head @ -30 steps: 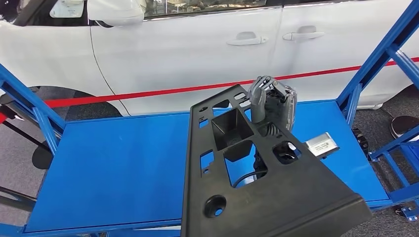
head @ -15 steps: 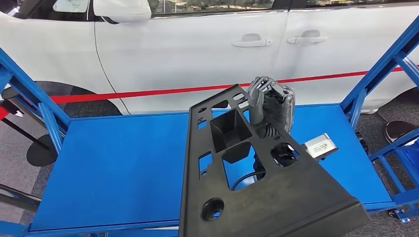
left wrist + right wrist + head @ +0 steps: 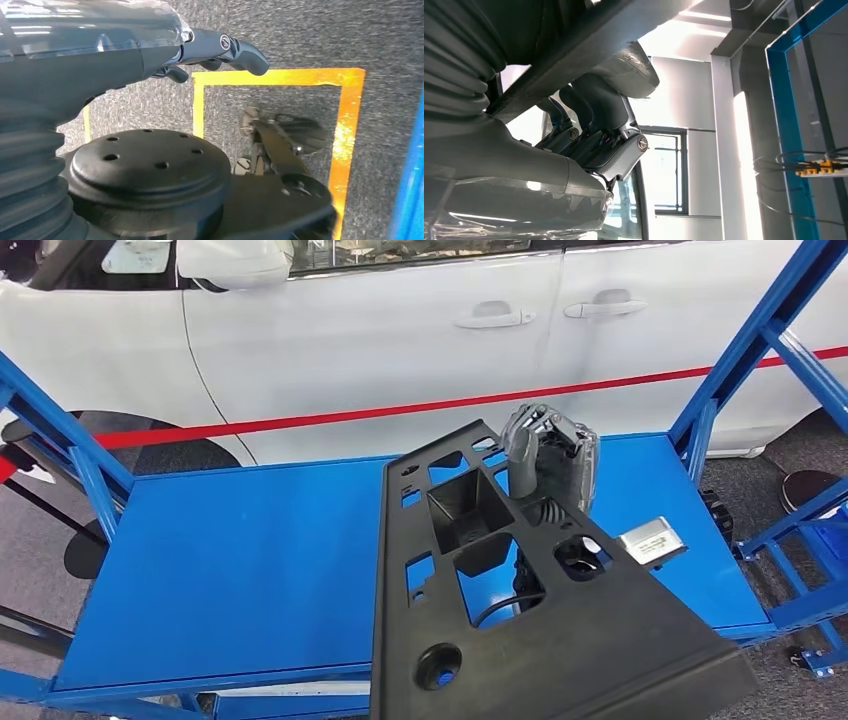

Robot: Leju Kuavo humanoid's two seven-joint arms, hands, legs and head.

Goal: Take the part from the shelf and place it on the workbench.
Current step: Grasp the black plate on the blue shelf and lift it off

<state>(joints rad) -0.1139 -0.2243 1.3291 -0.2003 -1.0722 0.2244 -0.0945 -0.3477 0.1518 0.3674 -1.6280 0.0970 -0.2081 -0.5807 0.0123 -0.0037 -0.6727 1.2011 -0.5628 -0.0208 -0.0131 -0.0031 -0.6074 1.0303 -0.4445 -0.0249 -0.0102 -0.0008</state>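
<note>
Right hand [image 3: 545, 455] clamped on the far edge of the black part [image 3: 520, 610], thumb over its top face, carrying it tilted above the blue workbench [image 3: 240, 570], toward 6 o'clock, presumably to keep it clear before lowering.

Matt black plastic part [image 3: 520, 630] with a finely grained face, smooth painted blue metal surface [image 3: 250, 570], glossy white car body [image 3: 380, 340], rough grey carpet floor [image 3: 300, 35], grey plastic robot hand [image 3: 545, 455] under clear film
</note>
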